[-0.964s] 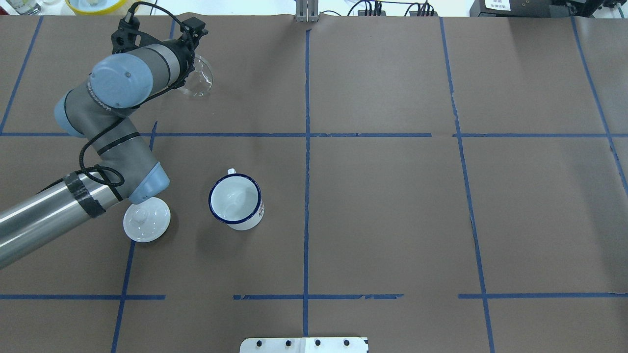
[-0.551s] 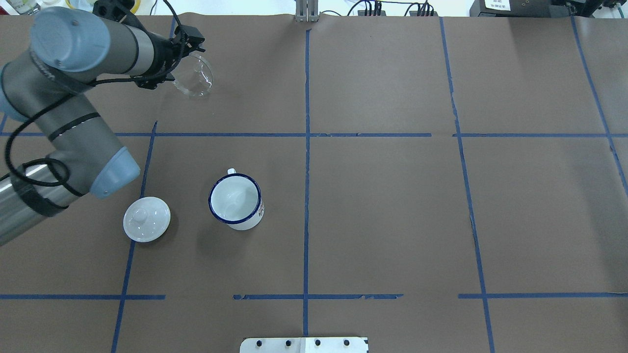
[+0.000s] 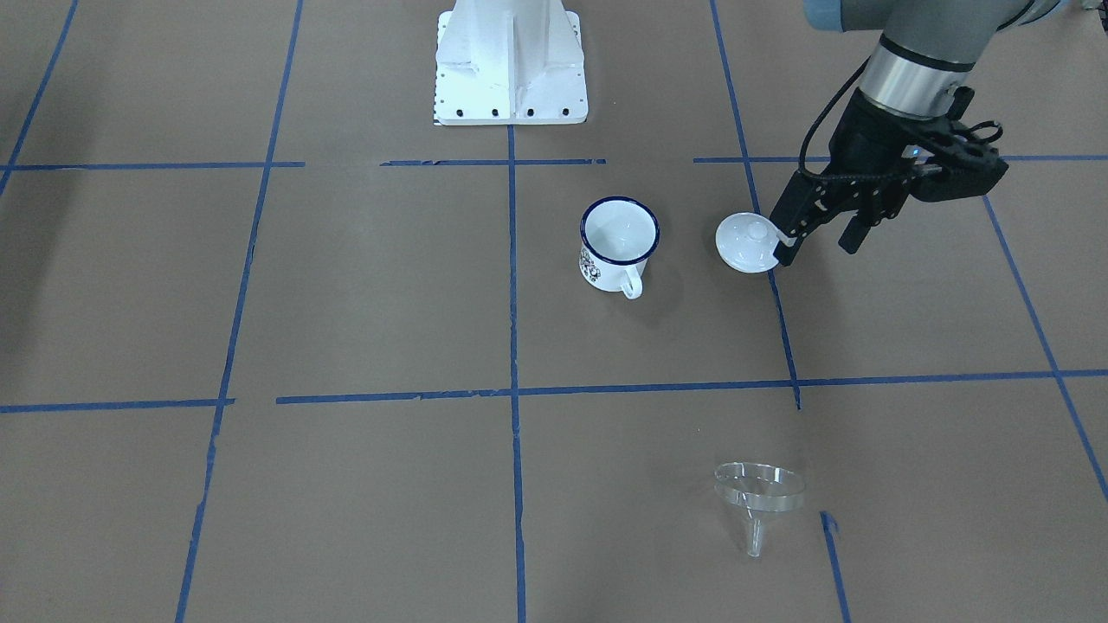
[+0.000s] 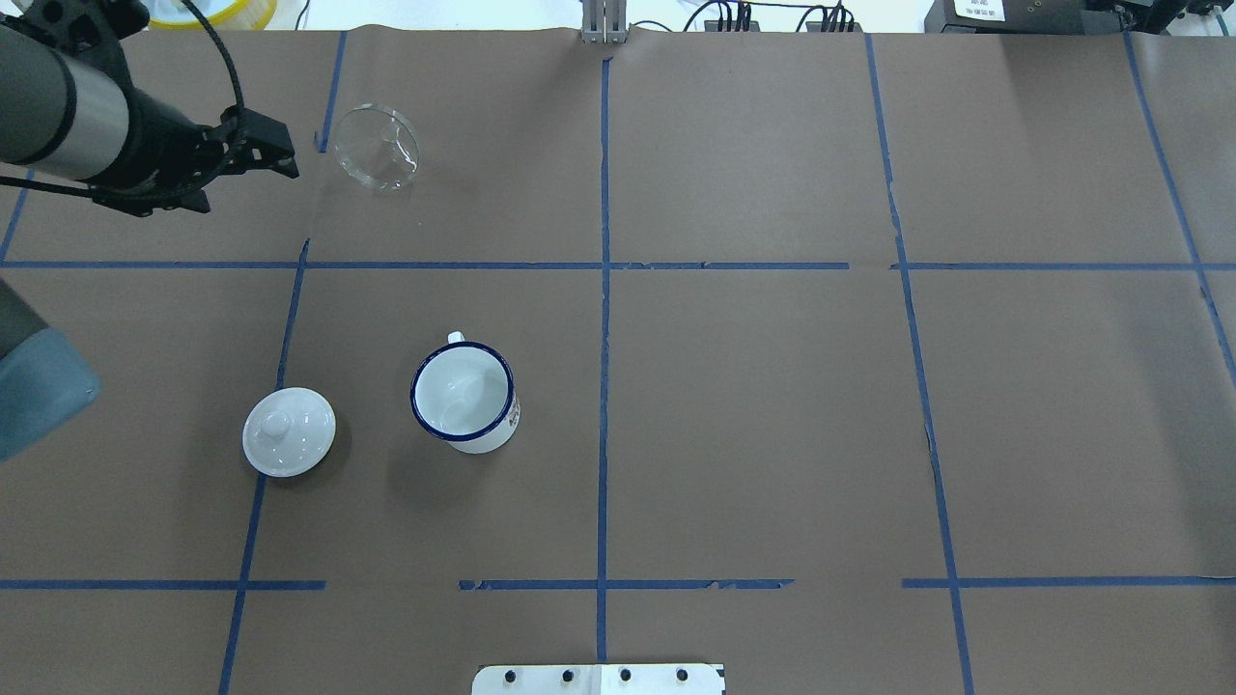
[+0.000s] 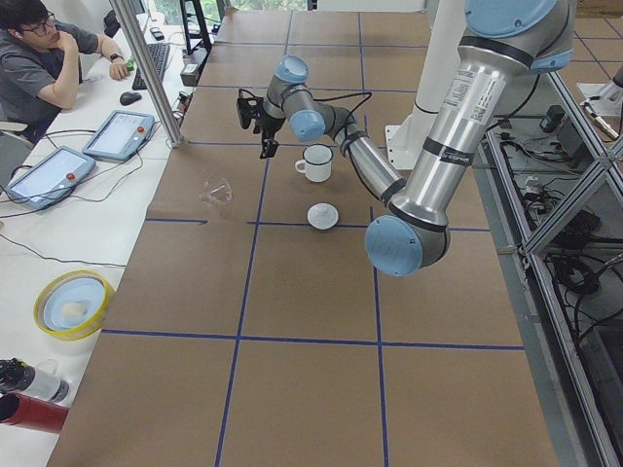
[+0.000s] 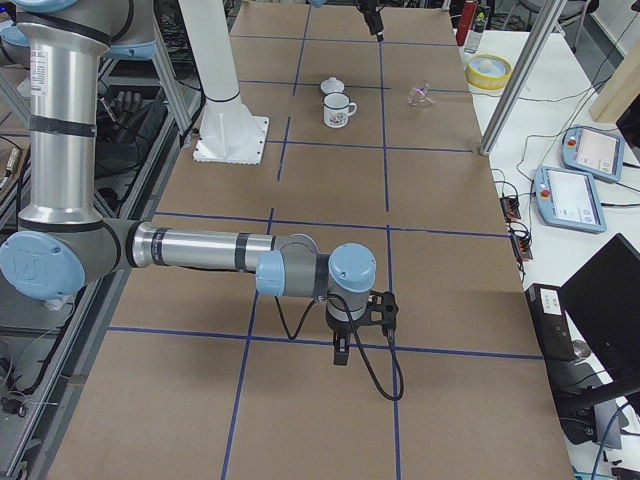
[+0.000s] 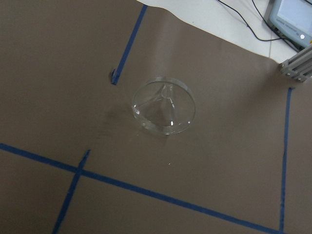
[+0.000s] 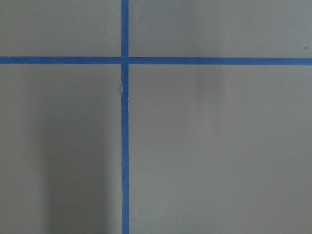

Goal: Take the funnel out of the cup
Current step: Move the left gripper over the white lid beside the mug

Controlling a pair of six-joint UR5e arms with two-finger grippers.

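table is covered in brown paper with a grid of blue tape lines. sitting on it: the clear funnel tipped on its side at the far left, the white cup upright left of centre, and a knobbed white lid near its left, not touching.

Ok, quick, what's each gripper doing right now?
Left gripper: open, empty, apart from the funnel.
Right gripper: open, empty.
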